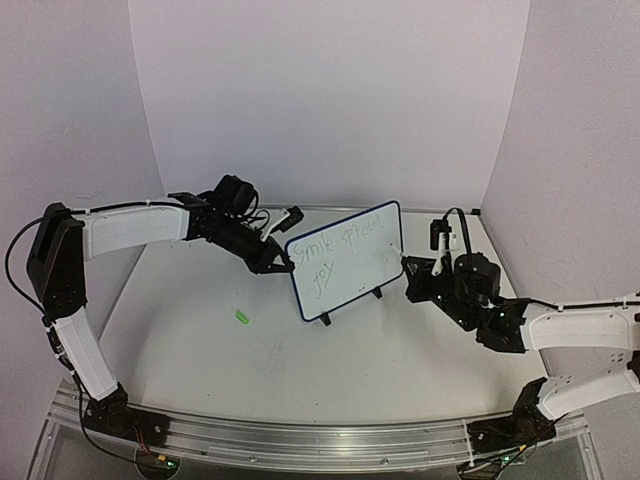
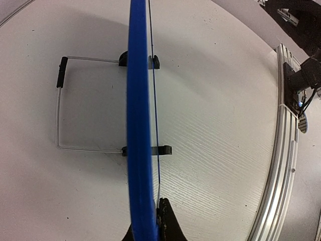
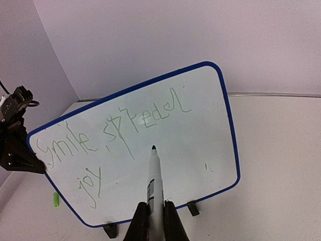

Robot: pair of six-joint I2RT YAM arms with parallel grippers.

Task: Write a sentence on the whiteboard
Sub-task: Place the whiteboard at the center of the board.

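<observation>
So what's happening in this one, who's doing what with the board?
The left gripper clamps the left edge of the whiteboard, which stands upright on the table. The right gripper holds a marker, tip at the board face just under the second word; contact cannot be confirmed. The sentence, in green, reads roughly "smile spread joy" over two lines. A small green piece lies on the table.
</observation>
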